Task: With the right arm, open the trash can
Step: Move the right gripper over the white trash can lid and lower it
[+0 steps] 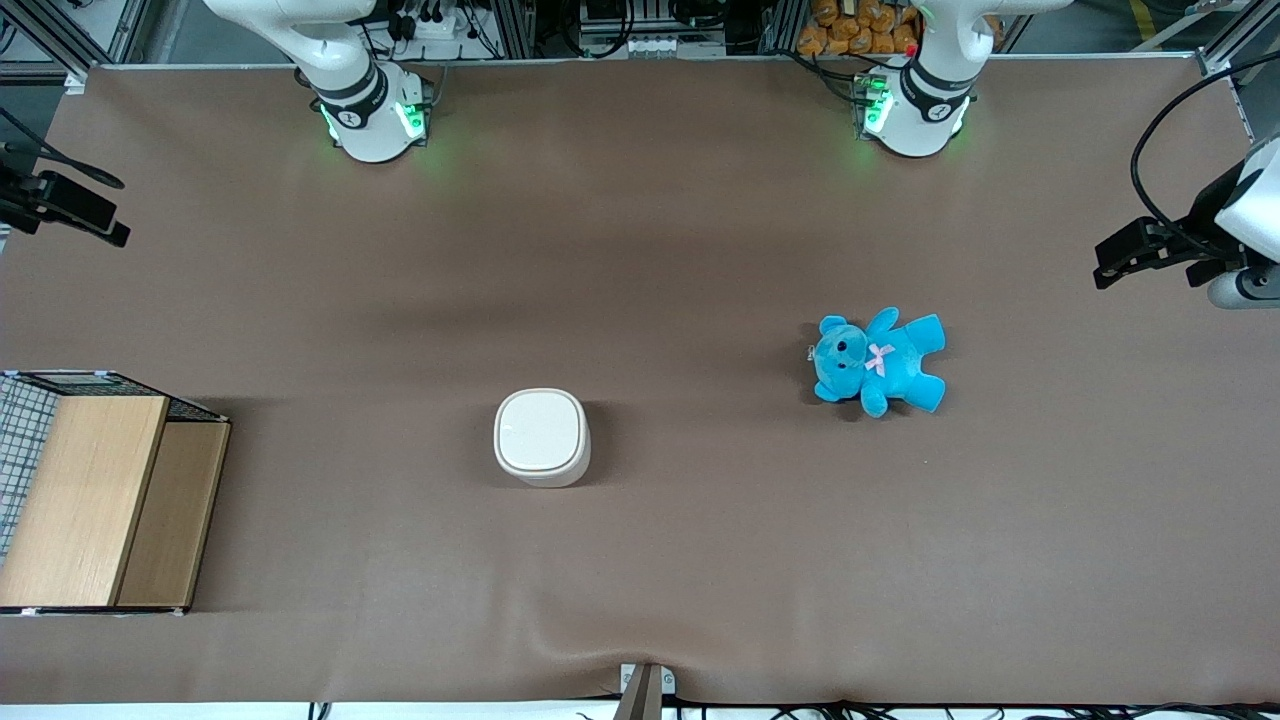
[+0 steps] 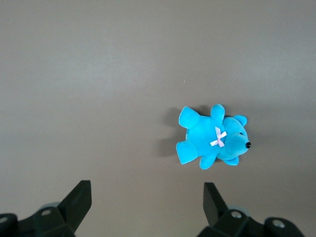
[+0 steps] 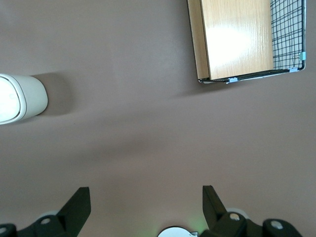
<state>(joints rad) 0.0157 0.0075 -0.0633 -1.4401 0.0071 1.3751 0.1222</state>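
A: Start at the gripper [image 3: 143, 205]. How do the jaws stand?

B: Spread wide, with nothing between them. In the wrist view the two black fingers [image 3: 79, 202] stand well apart over bare brown table [image 3: 148, 123]. The gripper hangs high, out at the working arm's end of the table.

A: And the bin, which way from the jaws?

B: Off to one side of the gap, not between the fingers. The wrist view catches only an edge of the bin [image 3: 19, 98], cream wall and a slice of pale lid. In the front view the bin [image 1: 541, 436] stands alone near the middle of the table, nearer the front camera than either base, its lid flat and shut.

A: Does it have a long axis?

B: Hardly; the top is a rounded square. I cannot tell from here which edge carries the hinge.

A: Which arm is nearer?

B: The right arm [image 1: 340, 70], by my judgement: its base lies closer to the bin than the other base does. The move would be a sideways carry toward mid-table, then a descent to the lid's edge.

A: Anything in the way?

B: The wooden box [image 1: 95, 500] sits at the working arm's end, well apart from the bin. The teddy [image 1: 878, 362] lies toward the parked arm's end, also well apart.
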